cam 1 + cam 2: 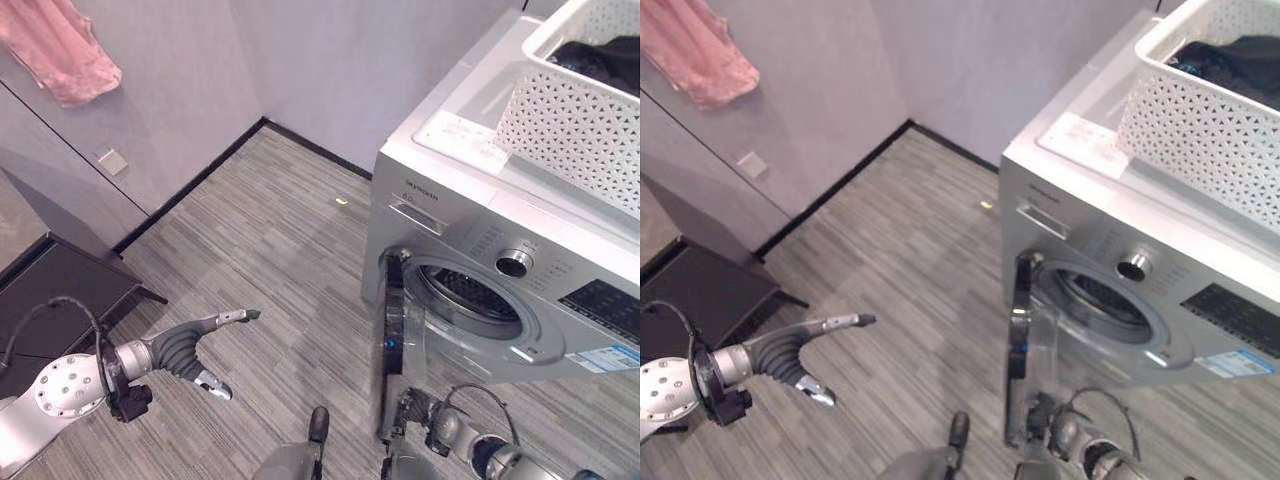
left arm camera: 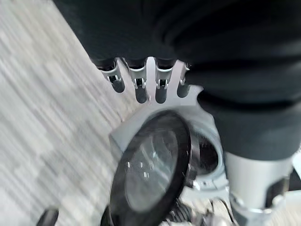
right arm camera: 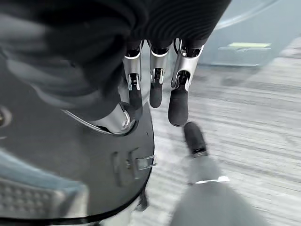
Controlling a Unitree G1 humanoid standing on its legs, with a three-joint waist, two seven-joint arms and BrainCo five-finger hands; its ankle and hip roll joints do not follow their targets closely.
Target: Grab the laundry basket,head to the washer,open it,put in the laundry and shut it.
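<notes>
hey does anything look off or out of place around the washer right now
One oddity: a small yellowish scrap lies on the floor by the wall, left of the washer. Otherwise fine: the washer door stands open, and the laundry basket sits squarely on top, still holding dark laundry.

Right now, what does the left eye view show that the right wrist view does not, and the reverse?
The left eye view shows the white laundry basket with dark laundry atop the washer, a pink garment, and the left hand open. The right wrist view shows the right hand's fingers at the door's edge. Both show the open washer door.
</notes>
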